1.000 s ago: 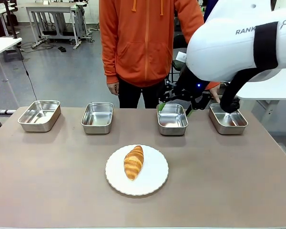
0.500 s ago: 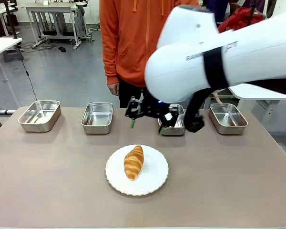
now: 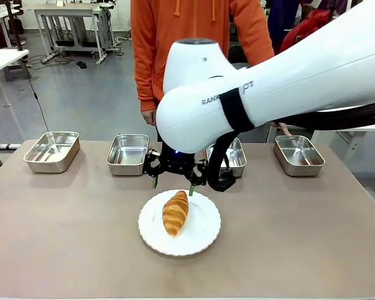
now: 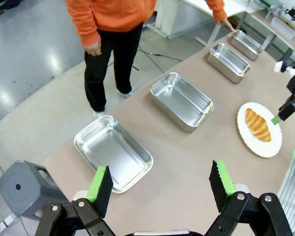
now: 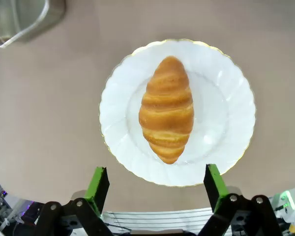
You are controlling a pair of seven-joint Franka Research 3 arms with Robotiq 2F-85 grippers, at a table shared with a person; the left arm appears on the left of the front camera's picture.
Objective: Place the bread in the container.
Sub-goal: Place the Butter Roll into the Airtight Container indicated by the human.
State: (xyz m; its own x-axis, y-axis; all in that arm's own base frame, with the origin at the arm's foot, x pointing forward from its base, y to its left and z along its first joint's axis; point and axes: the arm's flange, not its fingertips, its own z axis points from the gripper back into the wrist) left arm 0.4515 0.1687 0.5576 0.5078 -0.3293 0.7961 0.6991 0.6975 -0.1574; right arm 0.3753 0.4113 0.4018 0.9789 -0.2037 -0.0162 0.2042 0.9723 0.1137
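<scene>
Golden ridged bread [image 3: 175,213] on scalloped white plate [image 3: 204,226], right fingers [image 5: 99,186] wide, left fingers [image 4: 100,189] wide

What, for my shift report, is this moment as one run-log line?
stage: pre-grasp | right gripper: open, over bread | bread: on plate, untouched | left gripper: open, nothing held

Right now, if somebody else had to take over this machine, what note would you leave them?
Right pincer: open, holding nothing, hovering over the far edge of the white plate.
Left pincer: open, empty, held above the table.
Bread: lying on the plate, untouched.
Four steel pans: in a row along the far side, all empty. A person stands behind them.
Done: nothing placed yet.
Left: grasp the bread, carry it to a pan, release.
</scene>
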